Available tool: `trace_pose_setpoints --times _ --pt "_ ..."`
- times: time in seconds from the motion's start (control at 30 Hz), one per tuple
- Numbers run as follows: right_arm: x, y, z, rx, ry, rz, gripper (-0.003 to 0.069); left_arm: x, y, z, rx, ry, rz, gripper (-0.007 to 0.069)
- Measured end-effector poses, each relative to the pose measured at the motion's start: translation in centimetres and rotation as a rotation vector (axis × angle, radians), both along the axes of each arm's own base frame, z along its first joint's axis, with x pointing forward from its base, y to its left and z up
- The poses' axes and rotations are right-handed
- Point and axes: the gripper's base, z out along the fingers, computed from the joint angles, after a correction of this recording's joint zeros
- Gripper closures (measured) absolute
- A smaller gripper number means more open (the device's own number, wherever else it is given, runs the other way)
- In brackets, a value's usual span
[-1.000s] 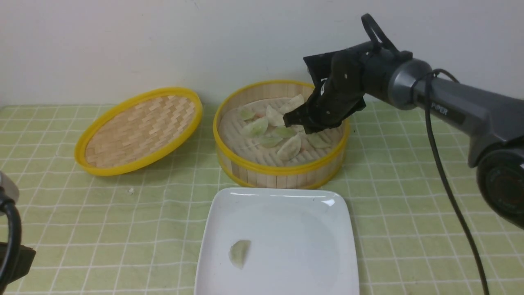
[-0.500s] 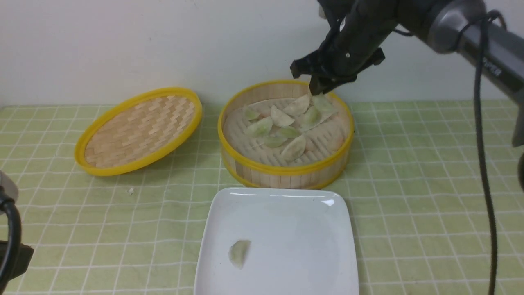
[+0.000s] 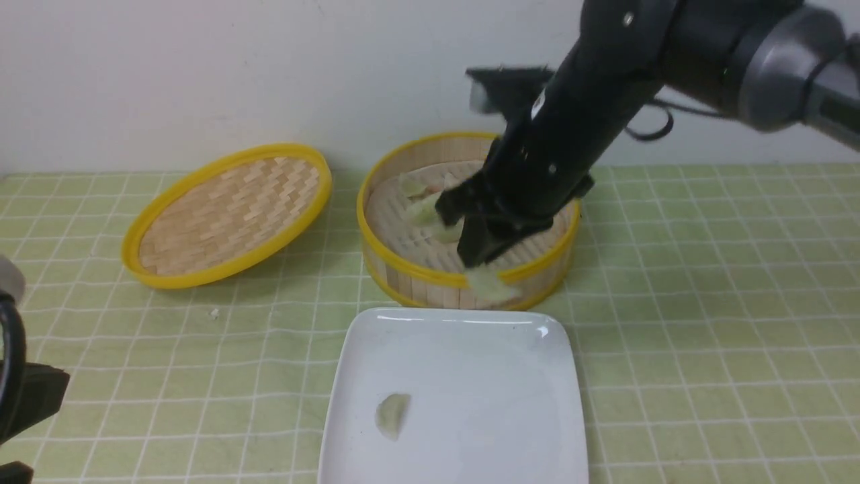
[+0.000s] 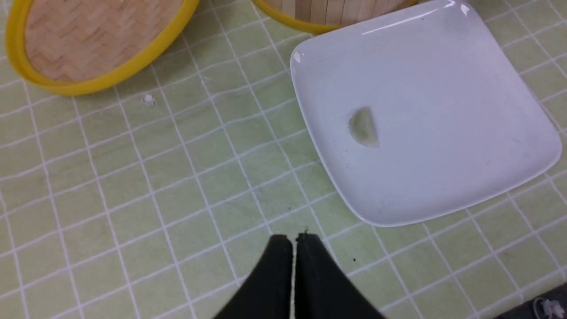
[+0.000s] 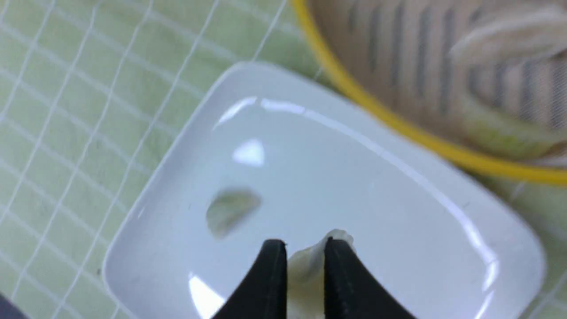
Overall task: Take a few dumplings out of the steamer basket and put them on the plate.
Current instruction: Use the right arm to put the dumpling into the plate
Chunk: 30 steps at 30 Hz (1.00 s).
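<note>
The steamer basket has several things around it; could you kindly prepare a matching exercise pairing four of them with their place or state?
Column one:
1. woven lid
2. plate
3. right end effector
4. left end effector

Column two:
a. shut on a dangling dumpling
b. left of the steamer basket
c. shut, holding nothing
d. bears a lone dumpling

Pairs: 1-b, 2-d, 3-a, 4-c
</note>
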Motion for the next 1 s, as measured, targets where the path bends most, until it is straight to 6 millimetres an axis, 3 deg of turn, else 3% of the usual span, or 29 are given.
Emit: trace_pose_setpoints --times 0.13,0.27,0.4,0.53,0.63,0.7,0.73,0.83,0.93,1.0 --pt "-2.4 2.0 -3.9 -0.056 0.096 0.024 0.0568 0.0 0.0 0.0 0.000 0.000 0.000 0.0631" --pt "-2.4 3.4 -6.1 -0.055 0.076 0.012 0.0460 0.0 0.0 0.0 0.002 -0.001 -0.002 0.0631" --pt "-2.0 3.4 -6.0 -0.060 0.056 -0.028 0.0270 0.0 0.0 0.0 0.003 -0.001 -0.003 0.0631" --pt "-1.6 3.2 -4.1 -0.103 0.034 0.021 0.0172 0.0 0.0 0.0 0.004 -0.002 -0.004 0.0631" --pt "-0.8 2.8 -0.4 -0.085 -0.075 0.023 0.0200 0.0 0.0 0.0 0.002 -0.006 -0.004 0.0631" --pt "-1.1 2.2 2.9 -0.049 -0.150 0.007 0.0263 0.1 0.0 0.1 -0.001 -0.019 -0.004 0.0631" --pt "-1.8 1.5 5.4 -0.020 -0.207 0.001 0.0319 0.2 -0.1 0.2 -0.008 -0.032 -0.006 0.0631" --pt "-4.5 -0.6 11.3 0.057 -0.322 -0.019 0.0466 0.4 -0.2 0.4 -0.024 -0.059 -0.009 0.0631" --pt "-8.9 -3.9 17.9 0.158 -0.459 -0.042 0.0612 0.7 -0.5 0.9 -0.062 -0.123 -0.016 0.0631" --pt "-12.2 -6.5 21.5 0.218 -0.558 -0.053 0.0653 0.9 -0.7 1.4 -0.090 -0.171 -0.021 0.0631"
